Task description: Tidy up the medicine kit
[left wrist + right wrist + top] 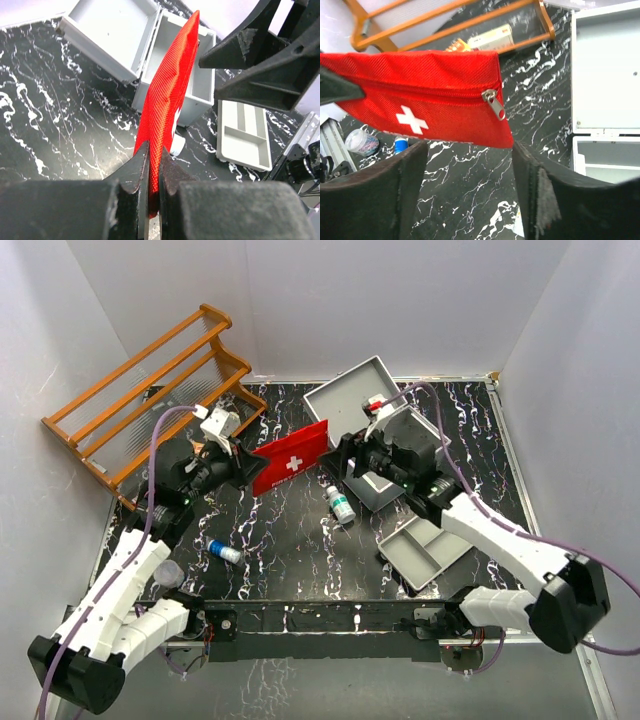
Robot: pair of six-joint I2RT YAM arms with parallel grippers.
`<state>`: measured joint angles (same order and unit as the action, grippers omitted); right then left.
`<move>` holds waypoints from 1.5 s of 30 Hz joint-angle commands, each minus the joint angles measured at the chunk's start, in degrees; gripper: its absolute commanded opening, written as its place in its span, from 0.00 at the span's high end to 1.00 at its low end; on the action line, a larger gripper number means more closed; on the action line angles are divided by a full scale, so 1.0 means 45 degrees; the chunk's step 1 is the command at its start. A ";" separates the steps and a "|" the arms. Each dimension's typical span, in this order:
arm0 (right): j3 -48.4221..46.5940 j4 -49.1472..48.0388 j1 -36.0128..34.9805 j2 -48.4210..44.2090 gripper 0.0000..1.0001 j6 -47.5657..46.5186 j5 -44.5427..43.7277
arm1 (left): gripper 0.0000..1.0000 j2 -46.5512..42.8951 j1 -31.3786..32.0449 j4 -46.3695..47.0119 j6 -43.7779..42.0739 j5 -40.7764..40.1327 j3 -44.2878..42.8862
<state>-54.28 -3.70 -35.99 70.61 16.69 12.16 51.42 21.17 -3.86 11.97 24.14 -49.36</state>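
One black, white-veined desk (300,570) carries everything. At its far left corner stands an orange-brown slatted wooden rack (150,390), with a pale carton (492,37) lying on the desk under its lowest rail. The medicine kit (360,400), a light-grey metal case, sits at the far right of centre with its lid thrown back flat towards the rear wall. What lies in the body of the case I cannot tell. A grey divided tray (425,552) lies separately on the desk, nearer the arm bases and to the right.

A red zipped pouch (292,458) with a white cross is held in the air between the two arms, to the left of the kit. The left end effector (154,165) is clenched on one end of the pouch. The right end effector (470,165) is released, its fingers spread wide on either side of the pouch's zip-pull corner without pinching it.

A white bottle (340,505) with a white cap lies on its side below the pouch. A blue-capped vial (225,552) lies near the left arm, and a small clear cup (167,573) is just beside that arm.
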 commanded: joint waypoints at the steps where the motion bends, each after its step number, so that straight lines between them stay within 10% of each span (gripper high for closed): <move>1: 0.0381 -0.1113 0.0048 -0.1402 0.28 -0.0095 0.0326 | 1.00 -0.0650 -0.0030 0.0467 0.0466 0.0770 -0.1033; 10: 0.0269 -0.2450 0.0054 -0.3711 0.09 0.0429 0.0536 | 1.00 -0.1549 -0.0016 0.2178 0.0981 0.3275 -0.1530; 22: -0.1320 -0.3066 0.0050 -0.4674 0.09 0.0869 0.3045 | 1.00 -0.1996 -0.0017 0.5148 0.4124 0.4418 -0.2621; 32: -0.2312 -0.4210 0.0055 -0.4360 0.33 0.1982 0.6497 | 1.00 -0.1905 -0.0020 0.5836 0.5257 0.3645 -0.3074; 45: -0.2191 -0.6133 0.0064 -0.3648 0.50 0.3508 0.6220 | 1.00 -0.1803 -0.0014 0.5925 0.5611 0.3459 -0.2918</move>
<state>-63.20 -24.71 -35.83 54.50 29.15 40.84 43.40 21.17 19.75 36.23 41.17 -61.30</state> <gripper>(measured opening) 0.527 0.031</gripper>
